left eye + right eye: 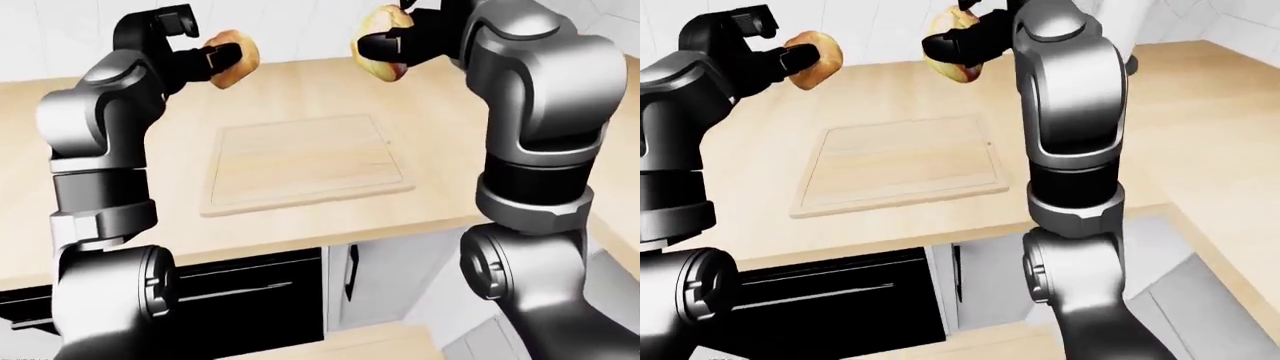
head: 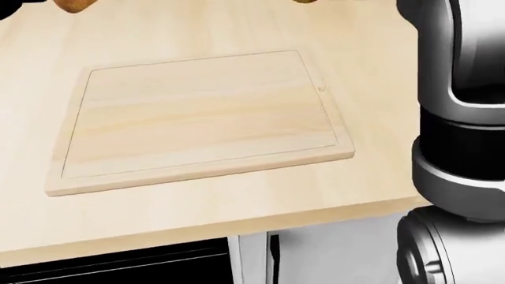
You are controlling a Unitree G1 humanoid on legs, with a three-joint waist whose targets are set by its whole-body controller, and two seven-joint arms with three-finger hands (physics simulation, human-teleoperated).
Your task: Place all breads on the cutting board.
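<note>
A bare wooden cutting board point(image 1: 308, 163) lies on the light wood counter point(image 1: 450, 127); it fills the middle of the head view point(image 2: 201, 118). My left hand point(image 1: 205, 58) is shut on a round golden bread point(image 1: 236, 58), held in the air above the board's upper left corner. My right hand point(image 1: 385, 45) is shut on a second bread point(image 1: 378, 41), held high above the board's upper right corner. In the head view only slivers of both breads show at the top edge.
The counter runs on to the right in the right-eye view point(image 1: 1220, 127). Below the counter edge are a black oven front point(image 1: 240, 292) and grey cabinet doors point(image 1: 390, 270). A white wall stands behind the counter.
</note>
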